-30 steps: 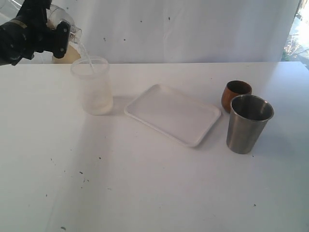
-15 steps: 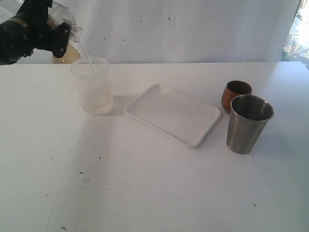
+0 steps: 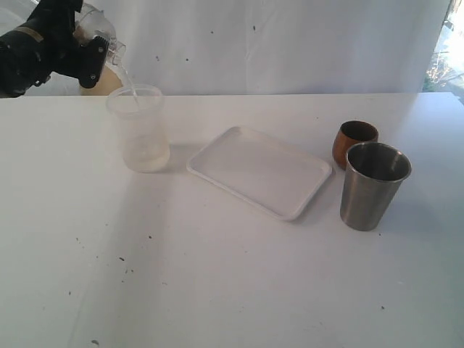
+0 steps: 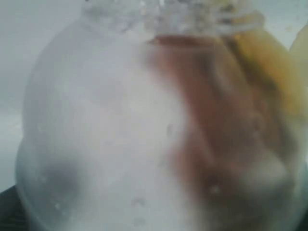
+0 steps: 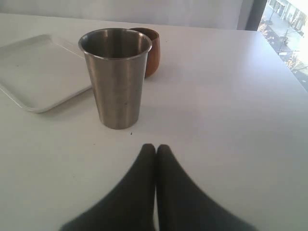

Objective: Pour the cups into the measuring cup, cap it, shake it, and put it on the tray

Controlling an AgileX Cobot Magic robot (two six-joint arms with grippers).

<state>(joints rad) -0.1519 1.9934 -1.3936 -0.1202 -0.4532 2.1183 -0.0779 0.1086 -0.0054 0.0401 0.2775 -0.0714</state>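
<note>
Well, the left gripper [image 3: 92, 45] has its fingers spread wide round a clear vessel [image 3: 100, 30], tipped and pouring into the frosted cup [image 3: 138, 129] standing below. To do this well, I'd say hold the tilt steady and keep the lip over the middle of the mouth, not its edge.

The right gripper [image 5: 155, 150], fingers pressed together and empty, hangs well back from the tumbler [image 5: 117, 77], with the wooden cup [image 5: 148, 48] just behind it. The tray [image 3: 257, 170] lies between the two sides.

No graduations, brand or writing can be read anywhere.
</note>
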